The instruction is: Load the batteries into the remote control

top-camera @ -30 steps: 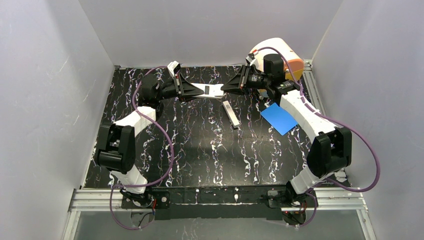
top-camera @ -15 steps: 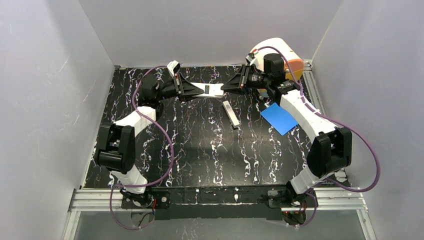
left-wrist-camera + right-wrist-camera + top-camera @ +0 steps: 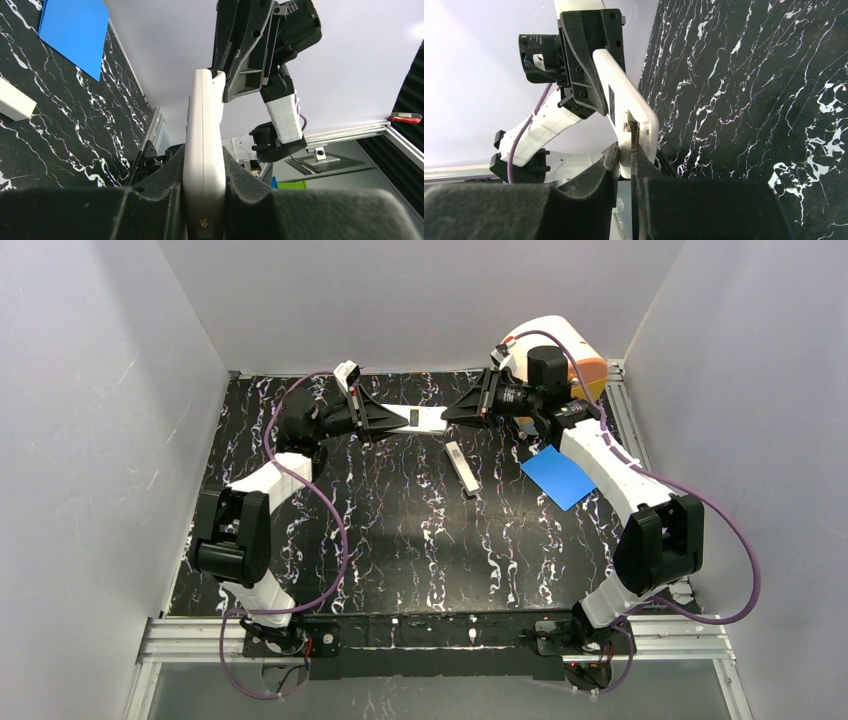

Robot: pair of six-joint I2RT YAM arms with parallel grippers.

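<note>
The remote control (image 3: 425,419), a long white bar with a small dark rectangle, hangs in the air over the back of the table. My left gripper (image 3: 385,420) is shut on its left end; in the left wrist view the remote (image 3: 204,130) stands edge-on between my jaws (image 3: 204,170). My right gripper (image 3: 447,416) meets its right end. In the right wrist view my jaws (image 3: 626,150) are closed on a thin edge of the remote (image 3: 624,90) by its open recess. No batteries show in any view.
A slim white strip with a dark end (image 3: 462,468) lies on the black marbled table (image 3: 400,540) below the remote. A blue card (image 3: 557,477) lies to its right. A white and orange container (image 3: 560,340) stands at the back right corner.
</note>
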